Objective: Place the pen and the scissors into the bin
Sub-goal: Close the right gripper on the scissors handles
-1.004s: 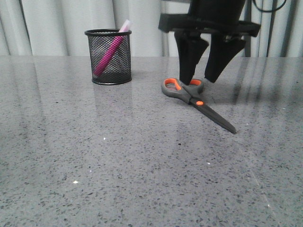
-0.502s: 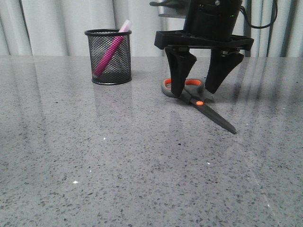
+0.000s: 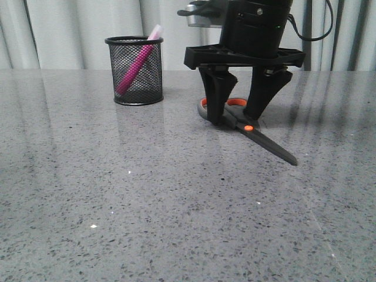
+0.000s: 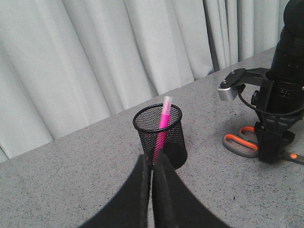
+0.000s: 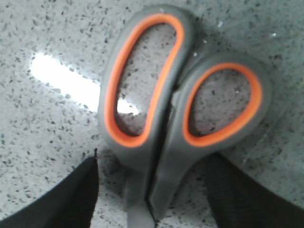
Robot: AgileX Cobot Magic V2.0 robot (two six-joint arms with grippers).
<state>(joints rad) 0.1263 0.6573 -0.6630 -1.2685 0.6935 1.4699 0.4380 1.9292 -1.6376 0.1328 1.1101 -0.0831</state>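
1. Right gripper (image 3: 237,114) is sitting low over the scissors (image 3: 249,129) — jaws spread wide, one finger each side of the handle neck, gripping nothing.
2. Scissors are lying flat on the table (image 3: 147,205), right of centre, blades pointing near-right.
3. Pen (image 3: 136,63) is leaning inside the bin (image 3: 134,70), cap poking above the rim — bin is standing far-left of the scissors.
4. Left gripper (image 4: 152,190) is held up well away from the bin, fingers pressed together, holding nothing.
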